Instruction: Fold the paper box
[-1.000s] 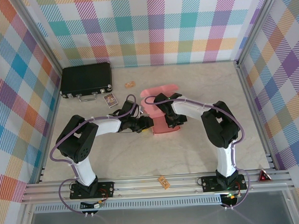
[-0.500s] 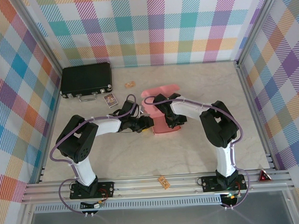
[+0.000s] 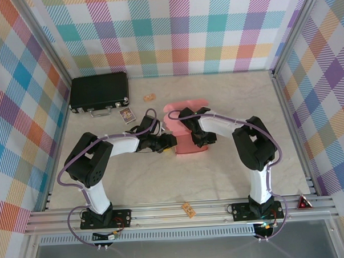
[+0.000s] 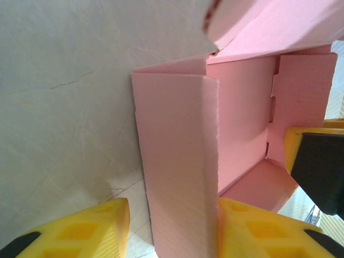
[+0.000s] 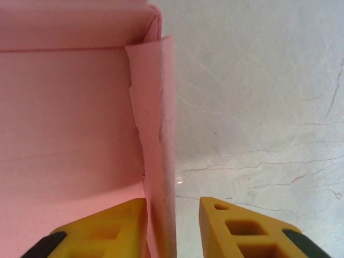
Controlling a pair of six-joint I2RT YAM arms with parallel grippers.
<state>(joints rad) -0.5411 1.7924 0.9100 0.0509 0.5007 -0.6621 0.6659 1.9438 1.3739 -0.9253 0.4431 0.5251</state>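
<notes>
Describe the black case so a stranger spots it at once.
Look to the table's far left corner. The black case lies there, handle facing the near edge. It is big, black and latched; the paper box is pink card.

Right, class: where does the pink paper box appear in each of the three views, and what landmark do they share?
Top view: paper box near the middle of the picture.
Left wrist view: paper box fills the centre and right, with one wall running up from the bottom edge.
Right wrist view: paper box fills the left half.
Shared landmark: the pale marbled table, left of the box in the left wrist view and right of it in the right wrist view.
</notes>
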